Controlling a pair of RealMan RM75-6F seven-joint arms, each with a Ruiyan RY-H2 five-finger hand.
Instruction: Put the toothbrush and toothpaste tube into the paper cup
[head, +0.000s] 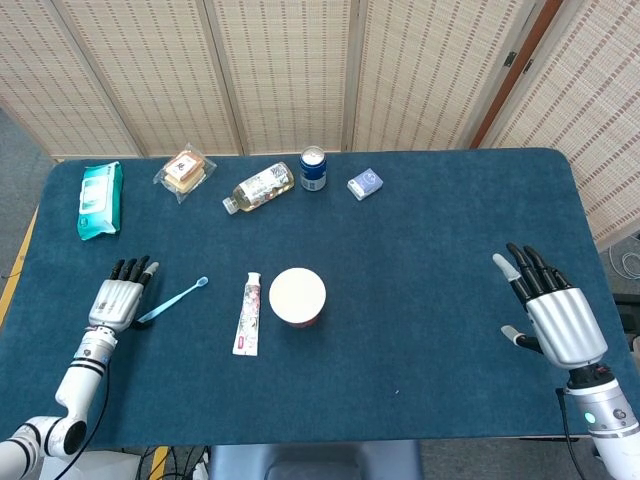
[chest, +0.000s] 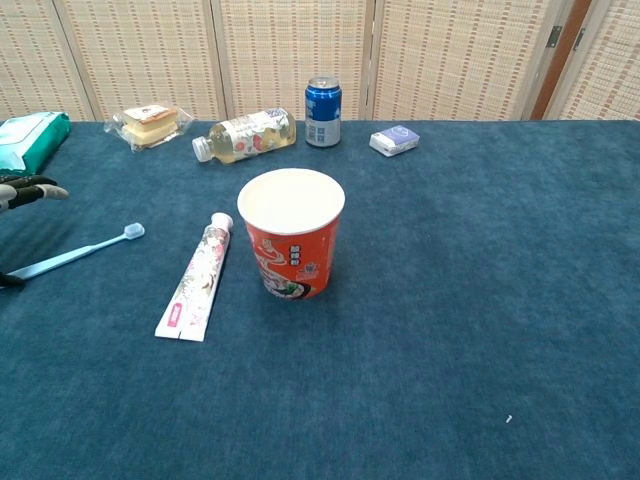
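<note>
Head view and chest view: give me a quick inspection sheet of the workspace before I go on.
Surface: blue table, flat.
Job's things: toothbrush lying flat at the left hand; toothpaste tube flat beside the upright paper cup; cup holds nothing.
Clutter, back edge: wipes pack, wrapped snack, lying bottle, soda can, small box.
Hands: left hand over the brush handle's end, grip unclear; right hand open, holding nothing.
Cables: some under the table's front edge.
Surroundings: woven screens.

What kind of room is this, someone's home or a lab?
Probably a lab or demo setup, not a home: a blue-covered table fenced by woven folding screens, with unrelated items like a soda can and wet wipes lined up.
</note>
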